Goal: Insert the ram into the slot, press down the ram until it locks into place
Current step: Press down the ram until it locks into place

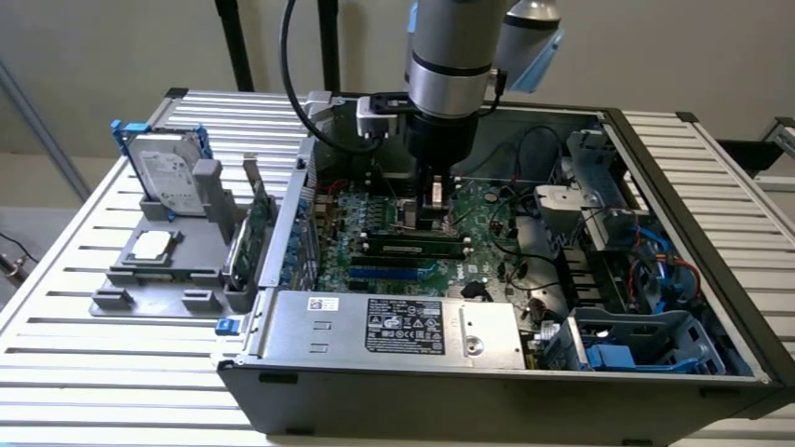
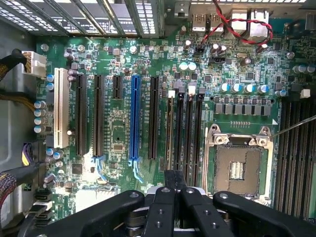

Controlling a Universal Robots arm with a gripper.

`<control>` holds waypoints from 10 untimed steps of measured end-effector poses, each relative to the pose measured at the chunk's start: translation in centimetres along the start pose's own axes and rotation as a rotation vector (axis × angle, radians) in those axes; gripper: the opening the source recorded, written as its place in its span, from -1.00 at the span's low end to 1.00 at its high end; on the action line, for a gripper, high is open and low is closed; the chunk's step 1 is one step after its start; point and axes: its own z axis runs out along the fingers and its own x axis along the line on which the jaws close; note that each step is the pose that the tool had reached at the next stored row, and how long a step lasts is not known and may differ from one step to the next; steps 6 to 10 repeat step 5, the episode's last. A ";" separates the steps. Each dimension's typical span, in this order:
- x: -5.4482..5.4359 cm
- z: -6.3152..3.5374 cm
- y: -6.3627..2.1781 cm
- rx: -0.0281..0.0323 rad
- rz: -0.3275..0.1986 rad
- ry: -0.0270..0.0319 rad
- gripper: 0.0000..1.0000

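On a slatted table (image 1: 74,372), inside an open computer case (image 1: 497,396), the gripper (image 2: 174,190) is hovering with fingers drawn together, gripping nothing, just above the ram (image 2: 170,131), which is standing in the slot (image 2: 171,98). The ram looks light, stiff and fragile, so pressing on its top edge seems safest.

This looks like a robotics lab or test workshop. An opened computer case (image 1: 497,307) with its motherboard (image 2: 148,98) bared lies on a slatted metal counter (image 1: 74,326), beside a grey fixture (image 1: 162,265) holding a hard drive (image 1: 168,177), under an industrial robot arm (image 1: 453,56), against plain walls
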 end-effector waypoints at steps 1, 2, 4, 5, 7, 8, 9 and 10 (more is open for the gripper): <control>0.0 0.00 0.00 0.0000 0.000 -0.0003 -0.79; 0.0 0.00 0.00 0.0000 0.000 -0.0006 -0.79; 0.0 0.00 0.00 0.0001 0.000 -0.0010 -0.79; 0.0 0.00 0.00 0.0001 0.000 -0.0013 -0.79; 0.0 0.00 0.00 0.0001 0.000 -0.0013 -0.79; 0.0 0.00 0.00 0.0001 0.000 -0.0013 -0.79; 0.0 0.00 0.00 0.0001 0.000 -0.0013 -0.79; 0.0 0.00 0.00 0.0001 0.000 -0.0013 -0.79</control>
